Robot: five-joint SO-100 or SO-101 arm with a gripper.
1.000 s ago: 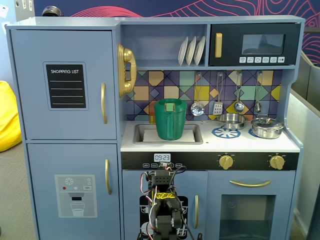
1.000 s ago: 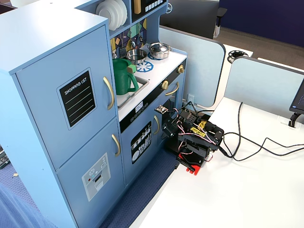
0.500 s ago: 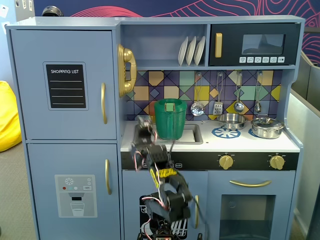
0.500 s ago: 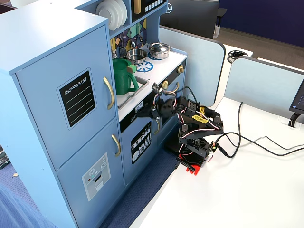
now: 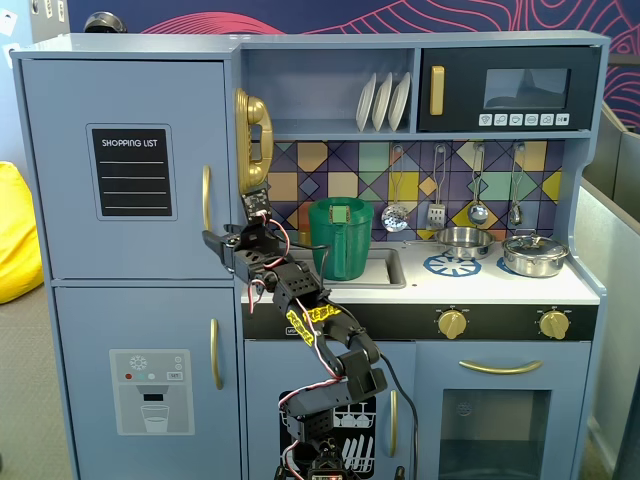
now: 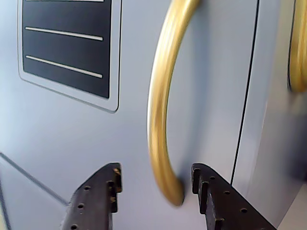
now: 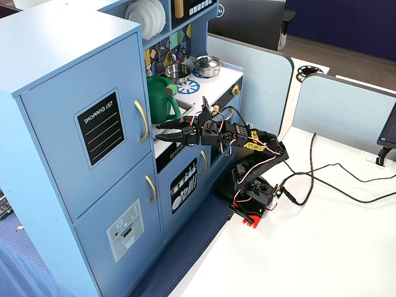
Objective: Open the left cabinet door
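left cabinet door (image 5: 125, 170): upper left of a fixed view, flush and unopened, all of the pull left | gold bar handle (image 6: 163, 120): its lower end sits between the jaws only in the wrist view | gripper (image 6: 156, 191): spread wide, gripping nothing; the fixed views show its reach but not the straddle

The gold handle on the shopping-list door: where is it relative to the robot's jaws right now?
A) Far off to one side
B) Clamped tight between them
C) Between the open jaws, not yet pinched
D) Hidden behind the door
C: in the wrist view the handle's lower end sits in the gap of the open gripper, with space showing on both sides.
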